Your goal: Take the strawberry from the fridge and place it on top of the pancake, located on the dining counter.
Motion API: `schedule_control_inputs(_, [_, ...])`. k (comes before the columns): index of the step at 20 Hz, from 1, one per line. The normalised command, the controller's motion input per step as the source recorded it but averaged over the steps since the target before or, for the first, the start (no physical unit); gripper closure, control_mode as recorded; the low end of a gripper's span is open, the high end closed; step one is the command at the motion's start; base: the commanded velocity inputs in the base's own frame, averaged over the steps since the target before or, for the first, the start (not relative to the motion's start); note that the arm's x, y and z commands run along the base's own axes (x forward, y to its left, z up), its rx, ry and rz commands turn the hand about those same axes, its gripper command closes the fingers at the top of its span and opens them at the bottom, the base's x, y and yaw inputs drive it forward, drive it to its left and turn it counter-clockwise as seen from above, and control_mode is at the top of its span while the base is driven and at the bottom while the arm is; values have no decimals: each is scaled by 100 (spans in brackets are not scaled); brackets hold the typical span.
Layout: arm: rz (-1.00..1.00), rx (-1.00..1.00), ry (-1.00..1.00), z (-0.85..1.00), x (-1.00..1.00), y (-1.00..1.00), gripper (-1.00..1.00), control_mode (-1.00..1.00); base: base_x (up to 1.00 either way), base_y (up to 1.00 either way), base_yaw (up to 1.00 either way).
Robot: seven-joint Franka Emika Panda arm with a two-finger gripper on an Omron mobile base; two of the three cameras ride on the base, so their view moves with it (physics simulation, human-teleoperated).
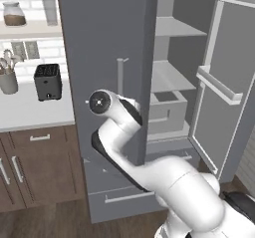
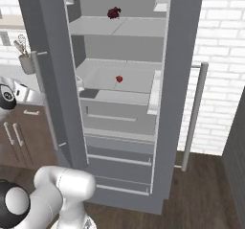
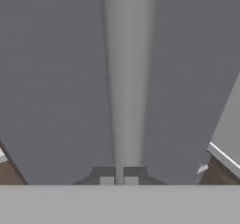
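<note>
The strawberry [image 2: 119, 79] lies inside the fridge [image 2: 52, 55], on the middle shelf [image 2: 134, 82], near the centre of it and apart from the shelf walls; the gripper [image 3: 118, 180] is not near it, because the hand view looks straight at the partly open left door [image 3: 51, 78] from outside, with the long bar handle [image 3: 127, 78] running up the middle of the view just above the fingertips [image 3: 107, 181]; so the door stands between the gripper and the fruit. The two fingertips sit very close together, with only a thin gap between them, and nothing is between them; the jaws are narrow and hold nothing.

The strawberry is tiny, bright red and rounded, and it is much smaller than the shelf under it; its fine detail is too small to tell. On the upper shelf [image 2: 119, 26] lies a darker maroon lumpy item [image 2: 114, 13], well above the strawberry.

The right door [image 1: 224, 82] is open and swings out to the right; below the shelves there are two drawers [image 2: 119, 158]. In the left base view the white arm [image 1: 124, 132] reaches up in front of the left door; to the left a black toaster [image 1: 48, 81] and a cup of utensils [image 1: 8, 77] stand on a white wall counter [image 1: 30, 112].
</note>
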Motion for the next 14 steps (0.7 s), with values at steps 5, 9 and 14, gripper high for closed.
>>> schedule_control_inputs(5, [-2, 0, 0, 0, -30, 43, 100, -100, 0, 0, 0])
schedule_control_inputs(9, [-7, 0, 0, 0, -40, 30, 100, -100, 0, 0, 0])
schedule_control_inputs(14, [-5, 3, -3, 0, -89, -9, -100, -100, 0, 0, 0])
